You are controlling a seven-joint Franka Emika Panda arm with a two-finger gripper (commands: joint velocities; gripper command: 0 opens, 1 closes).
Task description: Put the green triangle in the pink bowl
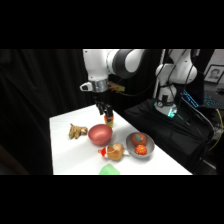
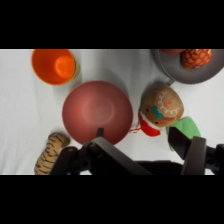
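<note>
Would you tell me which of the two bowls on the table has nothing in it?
The pink bowl, in the middle of the table: its glossy inside is bare. The grey bowl beside it holds red and orange items.

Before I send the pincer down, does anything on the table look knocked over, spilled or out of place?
Nothing stands out. The pink bowl sits upright and empty, the grey bowl upright with its items inside. The green triangle lies flat at the table's near edge, apart from both bowls.
</note>
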